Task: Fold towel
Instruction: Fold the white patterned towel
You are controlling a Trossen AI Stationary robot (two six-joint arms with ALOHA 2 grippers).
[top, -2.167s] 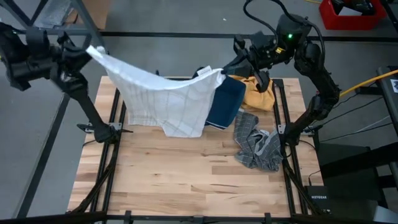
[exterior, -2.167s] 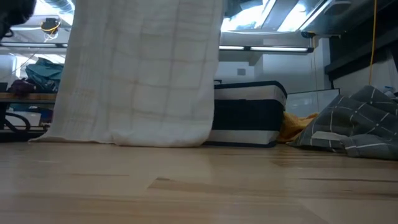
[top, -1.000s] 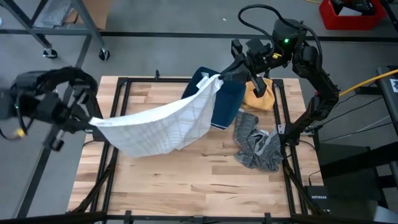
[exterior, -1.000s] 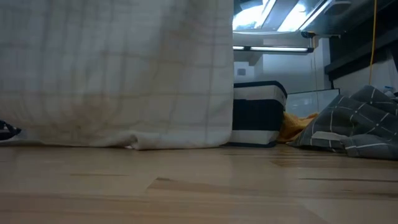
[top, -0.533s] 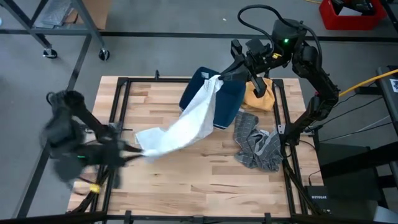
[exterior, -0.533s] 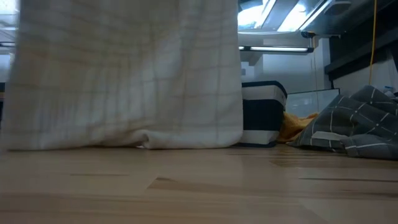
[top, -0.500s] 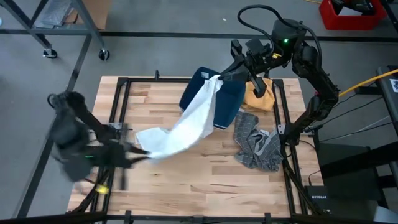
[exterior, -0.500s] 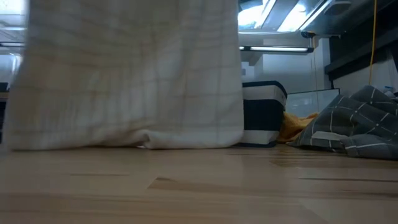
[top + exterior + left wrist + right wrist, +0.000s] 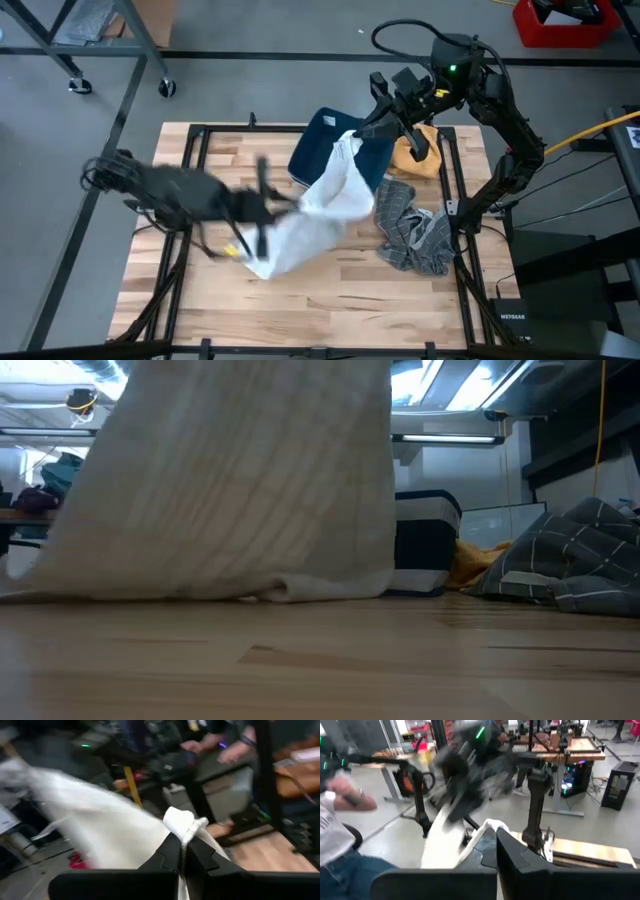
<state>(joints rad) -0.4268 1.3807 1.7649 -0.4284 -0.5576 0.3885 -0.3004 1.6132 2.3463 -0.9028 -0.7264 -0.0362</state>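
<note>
Towel (image 9: 320,205), white with a faint grid of thin lines, is strung between the two arms over the middle of the wooden tabletop (image 9: 330,290). In the high view it runs from the upper centre of the frame down to the lower left of centre, bunched and sagging, with its lowest part resting on the wood.

The right claw (image 9: 362,128) sits high at the upper centre of the frame, closed on one corner of the towel; its wrist view shows that white corner (image 9: 490,826) pinched between the dark fingers. The left claw (image 9: 262,212) is high over the tabletop at the centre left, its arm smeared by motion blur. It is shut on another corner, and the left wrist view shows a small white knot of cloth (image 9: 184,824) poking up between its fingers.

From table height the towel (image 9: 240,490) hangs like a curtain across the left and middle of the frame, its bottom edge crumpled on the wood.

Behind it, toward the upper centre of the high view, stands an open navy fabric bin, with a yellow cloth (image 9: 418,155) just to its right. A grey checked cloth (image 9: 412,232) lies rumpled at the right edge of the tabletop.

In the right wrist view a person in a white shirt and jeans (image 9: 340,855) sits at the left edge of the frame.
</note>
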